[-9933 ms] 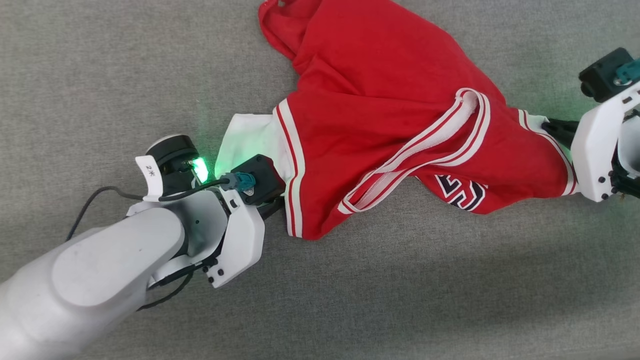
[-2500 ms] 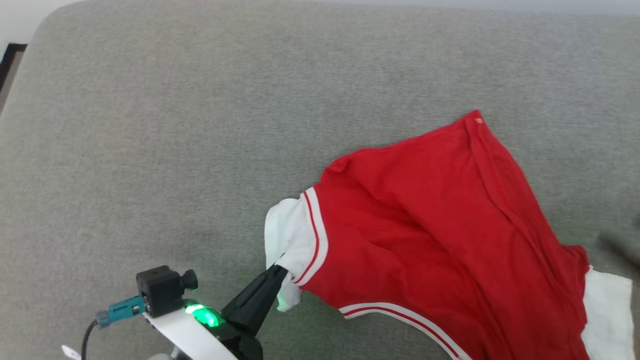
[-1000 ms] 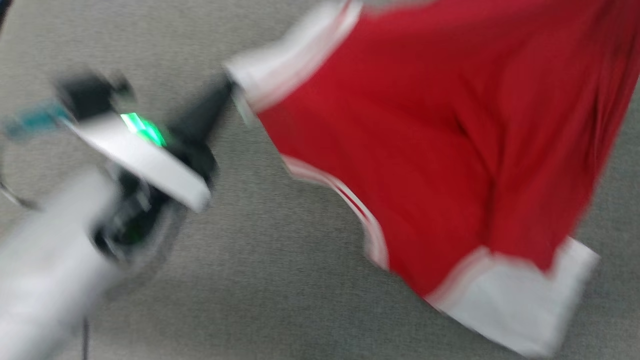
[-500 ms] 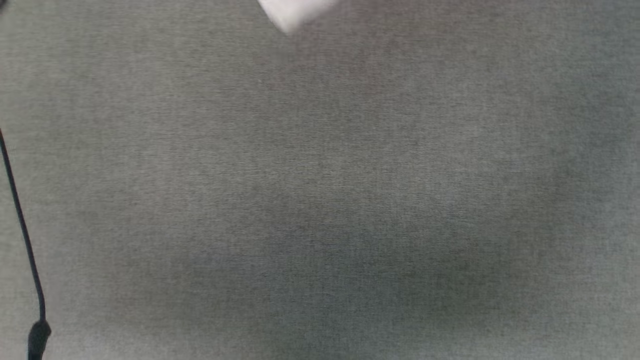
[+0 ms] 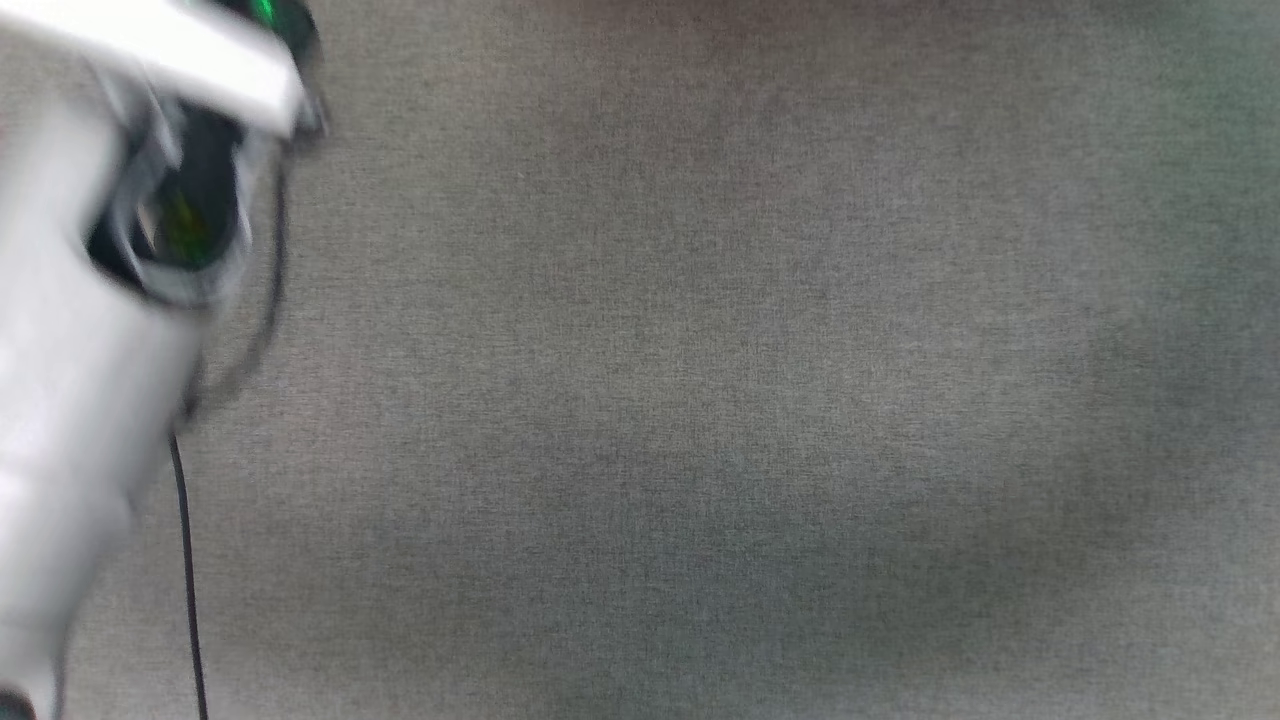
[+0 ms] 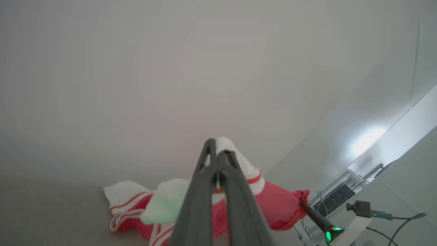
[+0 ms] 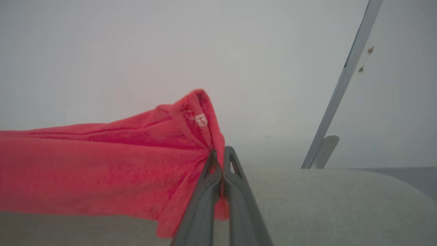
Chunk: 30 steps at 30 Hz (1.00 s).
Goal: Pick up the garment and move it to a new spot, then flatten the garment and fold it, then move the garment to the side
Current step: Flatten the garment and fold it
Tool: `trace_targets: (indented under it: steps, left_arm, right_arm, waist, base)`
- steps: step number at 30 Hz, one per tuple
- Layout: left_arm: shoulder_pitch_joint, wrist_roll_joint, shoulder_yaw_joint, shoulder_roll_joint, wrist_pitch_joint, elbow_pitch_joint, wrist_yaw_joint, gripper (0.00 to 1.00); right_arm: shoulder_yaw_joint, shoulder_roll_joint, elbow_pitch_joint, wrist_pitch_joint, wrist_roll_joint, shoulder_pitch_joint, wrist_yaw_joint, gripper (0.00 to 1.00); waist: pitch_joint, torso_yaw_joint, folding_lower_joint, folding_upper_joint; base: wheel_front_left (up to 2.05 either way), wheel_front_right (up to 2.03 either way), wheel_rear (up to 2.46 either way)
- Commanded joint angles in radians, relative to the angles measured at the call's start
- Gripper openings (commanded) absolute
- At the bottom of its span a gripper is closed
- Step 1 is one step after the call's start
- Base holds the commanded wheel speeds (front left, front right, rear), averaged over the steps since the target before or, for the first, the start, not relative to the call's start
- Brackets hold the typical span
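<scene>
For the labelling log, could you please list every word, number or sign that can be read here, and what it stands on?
No text can be read.
The small white tag on the garment: its marks are too small and blurred to read.

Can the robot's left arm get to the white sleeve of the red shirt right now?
Yes, it looks so: the left tool is shut right on the white sleeve end of the garment, so nothing stands in between.
</scene>
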Motion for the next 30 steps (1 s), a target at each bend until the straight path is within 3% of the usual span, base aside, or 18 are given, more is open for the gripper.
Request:
trace_targets:
  steps: [1,11,17,24,30]
  left_arm:
    - [0.050,-0.006,0.004,0.006,-0.008,-0.036,0.003,0.00]
    - [0.570,0.039,0.041,0.039,-0.012,-0.379,0.003,0.00]
    - [0.808,0.089,0.080,0.044,-0.012,-0.517,0.003,0.00]
    - [0.997,0.147,0.103,0.058,-0.012,-0.628,0.003,0.00]
    - [1.101,0.190,0.125,0.081,-0.012,-0.696,0.003,0.00]
  right_arm:
    - [0.015,-0.016,-0.030,0.007,0.029,0.046,-0.005,0.00]
    - [0.082,-0.184,-0.360,0.101,0.252,0.521,-0.004,0.00]
    - [0.004,-0.264,-0.537,0.154,0.328,0.784,-0.004,0.00]
    - [-0.123,-0.283,-0.702,0.209,0.322,1.042,-0.004,0.00]
    - [-0.296,-0.228,-0.883,0.276,0.249,1.242,-0.004,0.00]
  waist:
    - [-0.013,-0.003,0.0000,0.0000]
    - [-0.098,0.000,0.0000,0.0000]
    - [-0.144,-0.004,0.0000,0.0000]
    - [-0.164,0.002,0.0000,0.0000]
    - [-0.154,0.003,0.0000,0.0000]
  base:
    - [0.00,0.00,0.00]
    - [0.00,0.00,0.00]
    - [0.00,0.00,0.00]
    - [0.00,0.00,0.00]
    - [0.00,0.00,0.00]
